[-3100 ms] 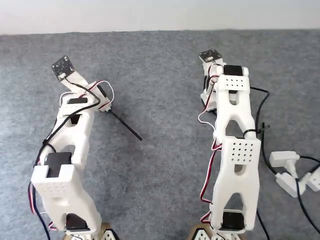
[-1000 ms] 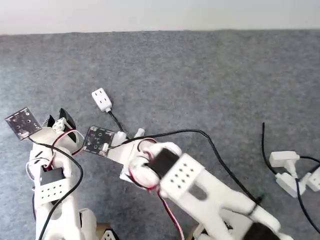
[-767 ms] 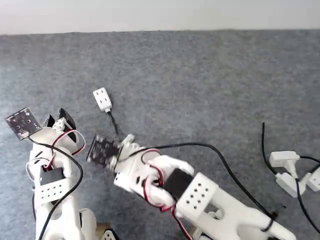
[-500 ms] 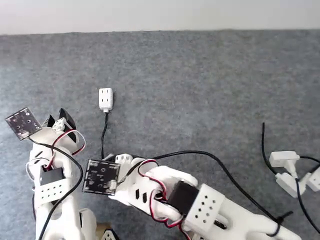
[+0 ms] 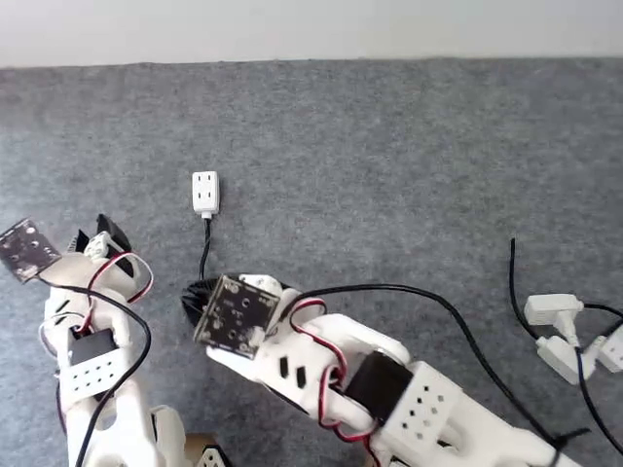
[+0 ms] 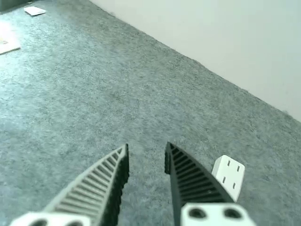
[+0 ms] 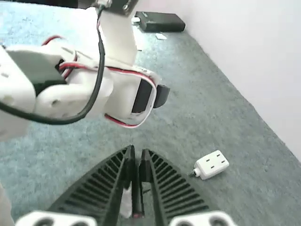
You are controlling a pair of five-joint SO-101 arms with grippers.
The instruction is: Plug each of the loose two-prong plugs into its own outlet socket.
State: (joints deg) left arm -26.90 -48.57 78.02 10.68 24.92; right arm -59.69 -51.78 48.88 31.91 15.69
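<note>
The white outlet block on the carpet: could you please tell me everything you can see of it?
The outlet block is a small white rectangular piece, plastic by its look, with paired slots in its upward face. It lies flat on the grey carpet, with nothing plugged in. A black cord leaves its end nearer the arms and runs beneath the right end effector, which is shut above it. Nothing else touches the block.

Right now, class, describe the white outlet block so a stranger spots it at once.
On the grey mat, look ahead of the left gripper. The outlet block lies there alone, slots up, a black cord trailing from it; the other white pieces cluster at the right edge.
</note>
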